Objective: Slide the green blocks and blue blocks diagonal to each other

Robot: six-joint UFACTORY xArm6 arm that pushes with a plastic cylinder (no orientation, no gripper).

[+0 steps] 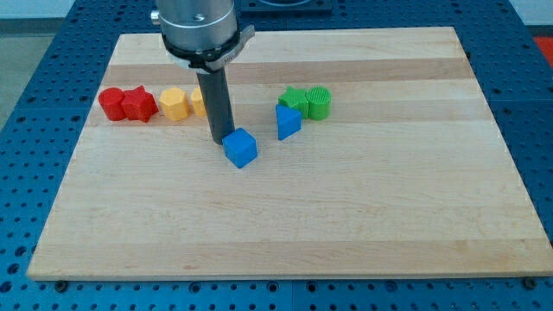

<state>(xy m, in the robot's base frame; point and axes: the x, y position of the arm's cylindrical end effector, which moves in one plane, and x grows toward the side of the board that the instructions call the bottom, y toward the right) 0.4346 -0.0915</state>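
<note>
**Desk:** What does your frame show?

**Floor:** Your rod stands over the wooden board [285,225], my tip [221,142] down just at the upper-left of the blue cube [241,148], touching it or nearly so. You have no jaws to report: the arm ends in a bare rod, so nothing is gripped.

**Desk:** And your task blocks?

**Floor:** The blue triangular block [288,122] sits to the cube's upper right, a small gap between them. It touches the lower edge of the green pair, one green star-like block [295,98] and one green ribbed round block [319,102], pressed side by side.

**Desk:** How far along are you?

**Floor:** Partly, by my reading. The blues already lie below-left of the greens, but the cube looks apart; you may need to close that up. Red blocks [126,104] and yellow blocks [175,104] wait at the view's left, uninvolved.
</note>
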